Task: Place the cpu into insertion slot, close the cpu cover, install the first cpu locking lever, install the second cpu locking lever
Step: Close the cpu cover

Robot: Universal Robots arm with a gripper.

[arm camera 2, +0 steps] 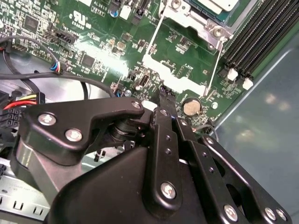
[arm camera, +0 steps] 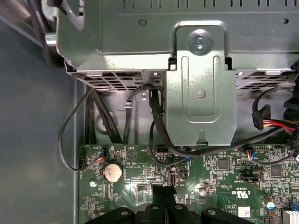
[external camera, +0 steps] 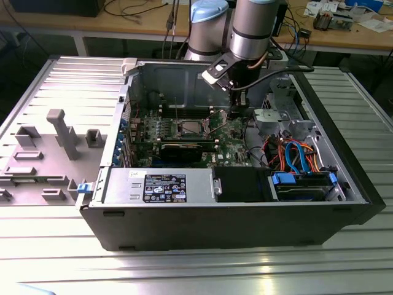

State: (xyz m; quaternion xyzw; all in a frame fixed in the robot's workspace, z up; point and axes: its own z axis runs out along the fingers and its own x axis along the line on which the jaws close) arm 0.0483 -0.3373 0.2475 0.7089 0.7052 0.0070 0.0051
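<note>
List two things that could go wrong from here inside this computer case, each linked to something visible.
1. The gripper hangs right by the free edge of the cover, which looks open; a slip could bend it or scrape the board.
2. The coin battery and black cables lie close by; a move might knock or snag them.

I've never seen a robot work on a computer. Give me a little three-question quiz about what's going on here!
1. True or false: the arm reaches into an open computer case.
2. Which small round thing lies on the green board near the gripper? A) coin battery B) fan C) knob
3. Fill in: the silvery chip lies in its ____.
Key: 1 true; 2 A; 3 socket.
</note>
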